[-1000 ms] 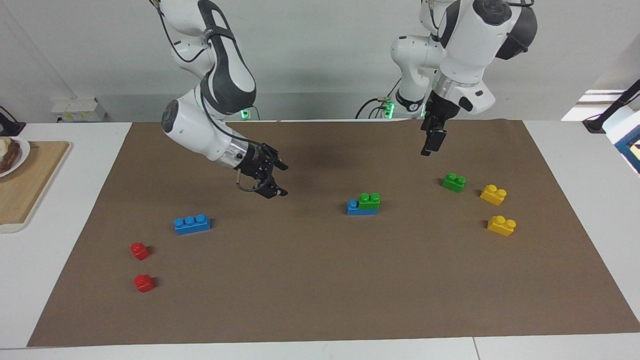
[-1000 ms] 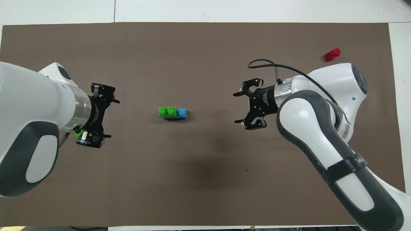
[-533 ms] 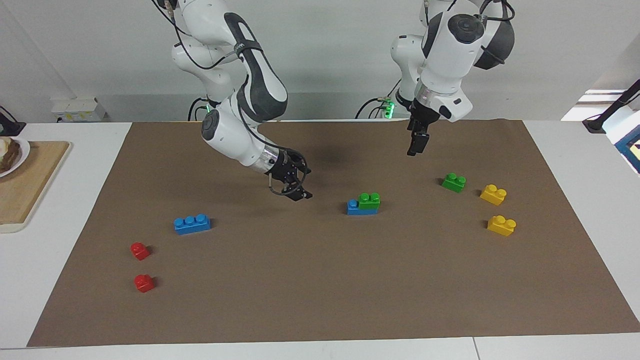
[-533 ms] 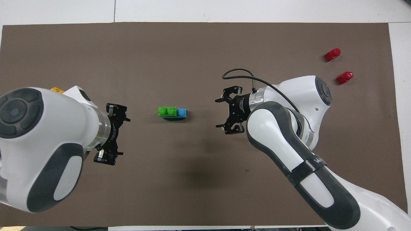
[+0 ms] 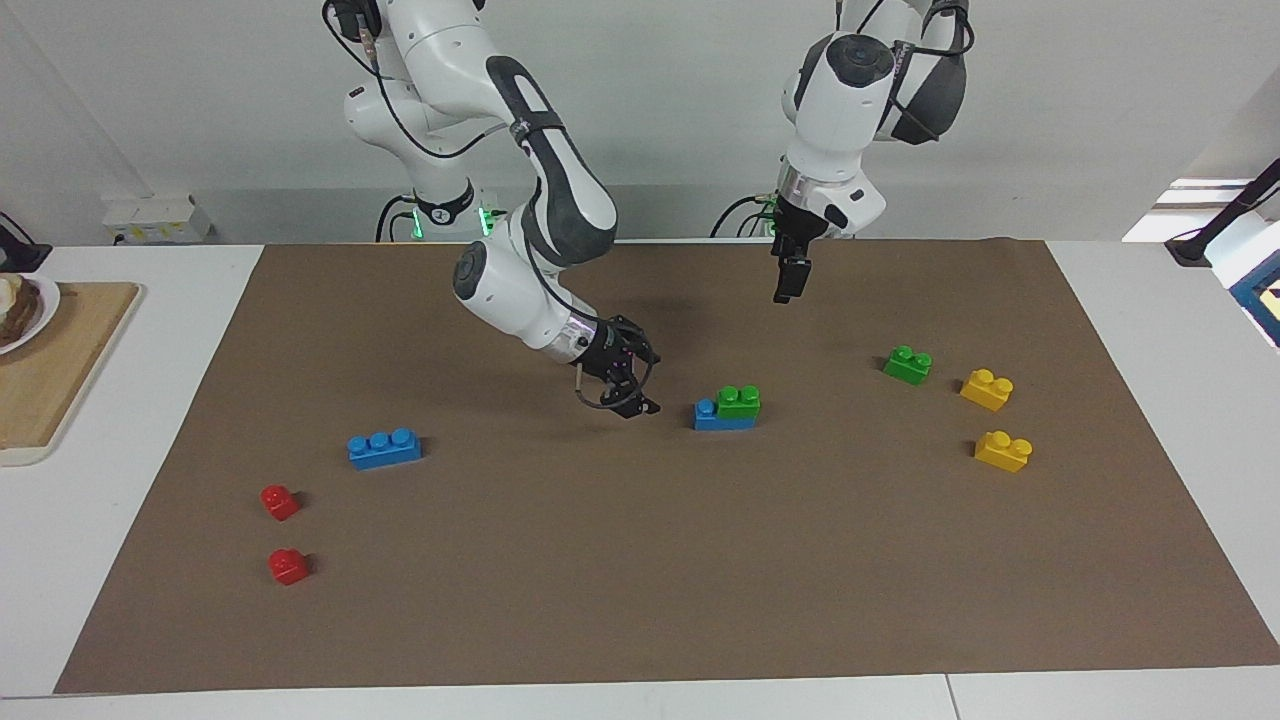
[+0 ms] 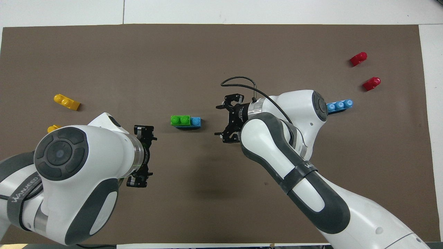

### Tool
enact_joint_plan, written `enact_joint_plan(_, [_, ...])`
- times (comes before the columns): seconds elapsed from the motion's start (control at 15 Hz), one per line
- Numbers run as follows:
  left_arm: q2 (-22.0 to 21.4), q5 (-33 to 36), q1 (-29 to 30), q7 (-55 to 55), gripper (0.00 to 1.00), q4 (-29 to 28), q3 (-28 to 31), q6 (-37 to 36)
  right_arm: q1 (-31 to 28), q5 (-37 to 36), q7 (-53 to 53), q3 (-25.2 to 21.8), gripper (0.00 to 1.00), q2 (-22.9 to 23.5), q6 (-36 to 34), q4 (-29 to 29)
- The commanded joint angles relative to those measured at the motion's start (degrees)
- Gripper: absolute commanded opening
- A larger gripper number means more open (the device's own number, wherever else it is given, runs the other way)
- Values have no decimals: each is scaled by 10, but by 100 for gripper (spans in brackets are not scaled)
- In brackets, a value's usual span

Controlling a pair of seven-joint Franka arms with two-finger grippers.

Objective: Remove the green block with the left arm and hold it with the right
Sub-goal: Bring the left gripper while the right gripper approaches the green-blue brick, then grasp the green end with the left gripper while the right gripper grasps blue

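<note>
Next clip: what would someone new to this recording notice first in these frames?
Most striking is the green block stacked on a blue brick mid-mat, with an arm on each side. The right gripper, fingers open, sits low beside the stack toward the right arm's end; the left gripper hangs higher over bare mat. A loose green brick and two yellow bricks lie toward the left arm's end.
</note>
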Motion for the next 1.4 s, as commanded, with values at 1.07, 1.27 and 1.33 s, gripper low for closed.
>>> enact_joint_plan(1.07, [209, 1, 15, -64, 99, 125, 11, 83, 68, 42, 1, 0, 95, 112, 95, 90])
enact_joint_plan(1.27, [214, 1, 12, -90, 99, 127, 11, 90, 69, 42, 0, 0, 95, 113, 99, 85])
enact_joint_plan(1.33, [222, 1, 11, -95, 99, 127, 11, 92, 72, 42, 0, 0, 95, 113, 108, 81])
